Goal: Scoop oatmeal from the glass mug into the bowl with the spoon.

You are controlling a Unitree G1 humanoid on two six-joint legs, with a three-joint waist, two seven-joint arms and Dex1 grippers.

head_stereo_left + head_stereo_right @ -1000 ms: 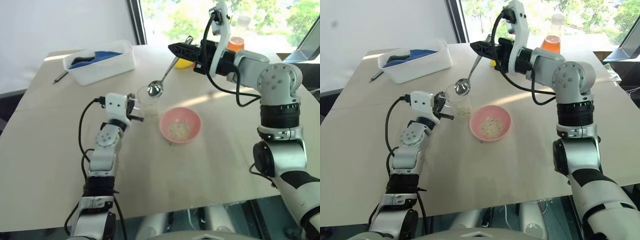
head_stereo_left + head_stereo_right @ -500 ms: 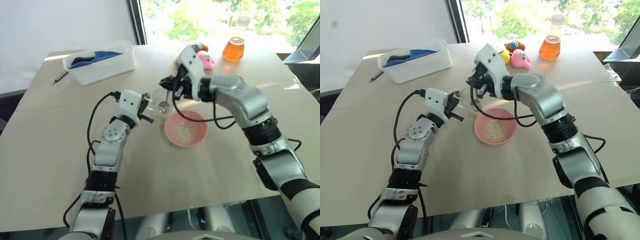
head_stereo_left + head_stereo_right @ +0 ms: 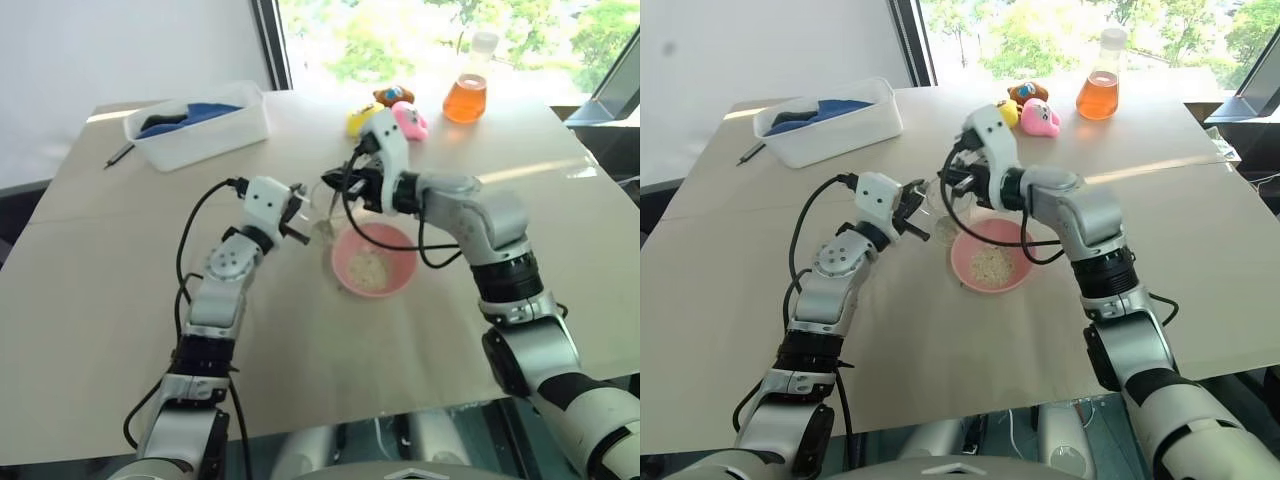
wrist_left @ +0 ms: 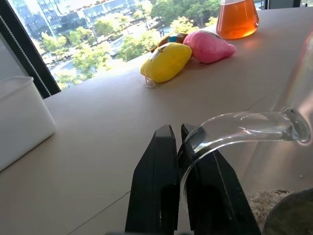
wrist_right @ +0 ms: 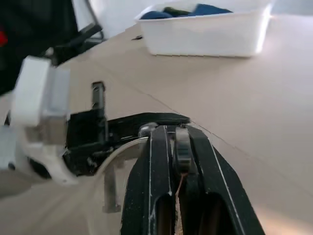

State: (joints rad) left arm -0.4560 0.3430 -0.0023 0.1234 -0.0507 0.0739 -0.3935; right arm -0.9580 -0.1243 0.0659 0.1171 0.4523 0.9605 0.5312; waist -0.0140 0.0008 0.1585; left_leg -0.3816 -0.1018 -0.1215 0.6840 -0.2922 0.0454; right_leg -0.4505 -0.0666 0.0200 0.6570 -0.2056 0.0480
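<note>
While the left tool pinches the fragile glass mug by its handle beside the bowl, the right tool clamps the slim, slippery spoon.

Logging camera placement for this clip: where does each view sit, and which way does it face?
Left and right eye views: on the head, looking down over both arms at the bowl.
Left wrist view: along the left gripper, shut on the glass mug's handle.
Right wrist view: along the right gripper, shut on the spoon; it also shows the left gripper.
</note>
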